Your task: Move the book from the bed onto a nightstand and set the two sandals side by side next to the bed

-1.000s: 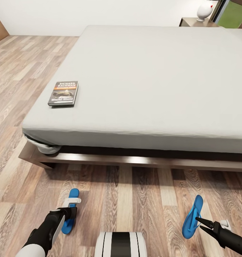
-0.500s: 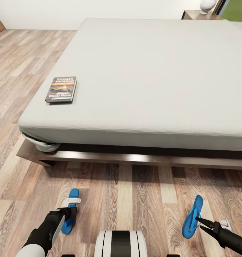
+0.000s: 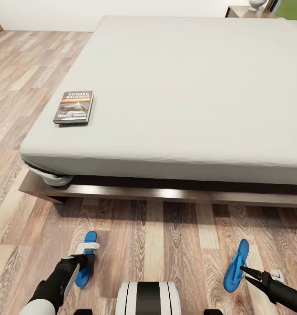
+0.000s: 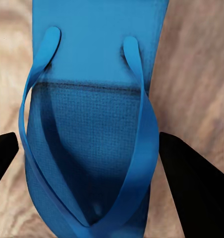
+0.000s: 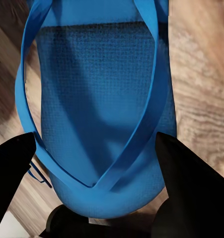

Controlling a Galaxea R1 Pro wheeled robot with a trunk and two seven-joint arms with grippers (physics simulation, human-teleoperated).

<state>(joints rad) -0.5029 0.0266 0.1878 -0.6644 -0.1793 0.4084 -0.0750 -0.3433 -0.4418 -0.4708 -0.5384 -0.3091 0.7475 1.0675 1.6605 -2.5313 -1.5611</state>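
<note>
I have a sandal at each arm. The left sandal (image 3: 86,258) sits at about seven o'clock in my head view, partly under the left gripper (image 3: 88,262); the right sandal (image 3: 235,266) is at about five o'clock, tilted up on edge with the right gripper (image 3: 243,271) at its toe end. They are well apart, both held above the wood floor (image 3: 165,245) short of the bed (image 3: 179,87).

I judge these light and floppy: thin foam soles that bend, loose straps. Pinching across the sole edge near the strap looks the safer hold.

The left wrist view shows what my head view hides: the left sandal (image 4: 92,124) lies between dark fingers (image 4: 191,183) set wide on either side, holding it. In the right wrist view the right sandal (image 5: 102,109) also sits between fingers (image 5: 191,188) that hold it.

The book (image 3: 73,107) lies flat at ten o'clock, near the mattress corner.
</note>
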